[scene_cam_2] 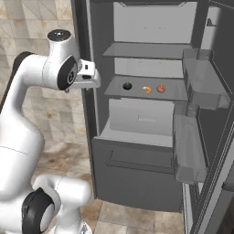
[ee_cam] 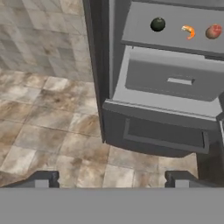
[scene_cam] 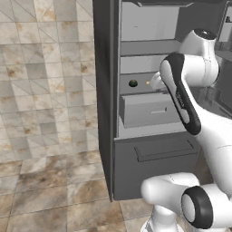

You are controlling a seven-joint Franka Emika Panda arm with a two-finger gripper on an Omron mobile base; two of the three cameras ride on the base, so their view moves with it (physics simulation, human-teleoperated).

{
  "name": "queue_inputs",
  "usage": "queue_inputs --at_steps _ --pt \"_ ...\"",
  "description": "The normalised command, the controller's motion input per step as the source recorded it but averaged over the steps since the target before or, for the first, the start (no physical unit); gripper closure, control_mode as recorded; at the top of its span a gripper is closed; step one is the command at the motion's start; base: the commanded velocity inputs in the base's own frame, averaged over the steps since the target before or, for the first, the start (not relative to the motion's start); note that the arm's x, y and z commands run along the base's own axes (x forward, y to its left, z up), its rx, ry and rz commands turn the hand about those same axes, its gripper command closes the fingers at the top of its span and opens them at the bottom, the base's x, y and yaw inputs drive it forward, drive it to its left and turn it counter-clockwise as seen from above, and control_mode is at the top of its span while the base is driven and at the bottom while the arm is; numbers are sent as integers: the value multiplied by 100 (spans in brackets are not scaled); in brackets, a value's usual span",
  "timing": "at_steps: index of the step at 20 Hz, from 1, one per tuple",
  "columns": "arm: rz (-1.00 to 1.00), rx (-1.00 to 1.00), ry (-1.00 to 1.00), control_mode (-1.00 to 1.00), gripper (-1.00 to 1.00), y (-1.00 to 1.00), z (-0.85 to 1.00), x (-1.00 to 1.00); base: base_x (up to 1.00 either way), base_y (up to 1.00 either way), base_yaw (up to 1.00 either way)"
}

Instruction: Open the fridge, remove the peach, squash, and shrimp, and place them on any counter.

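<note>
The fridge (scene_cam_2: pixel 91 55) stands open, its pale shelves on show. On the middle shelf (scene_cam_2: pixel 178 93) lie the dark green squash (scene_cam_2: pixel 127 86), the orange shrimp (scene_cam_2: pixel 146 89) and the reddish peach (scene_cam_2: pixel 161 88), in a row from left to right. The hand view looks down on the same row: squash (ee_cam: pixel 157 24), shrimp (ee_cam: pixel 188 31), peach (ee_cam: pixel 213 31). My gripper (ee_cam: pixel 111 179) is open and empty, held outside the fridge's front left edge at about shelf height, well short of the food. The counter is out of view.
The open door (scene_cam_2: pixel 215 151) swings out on the right, with clear bins (scene_cam_2: pixel 196 82) on its inner side. A grey drawer (scene_cam_2: pixel 139 116) sits under the food shelf, and a dark freezer front (scene_cam_2: pixel 137 167) below it. Tiled floor (scene_cam: pixel 45 181) spreads out to the left.
</note>
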Motion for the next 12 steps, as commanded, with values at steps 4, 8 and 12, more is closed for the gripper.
queue_inputs --at_steps 4,8,12 --pt "-13 0 -17 -100 -100 36 0 -47 0 0 0" --pt "-6 0 -19 -100 -100 28 3 -33 0 0 0" --pt "0 0 -11 -100 -100 6 0 -19 0 0 0"
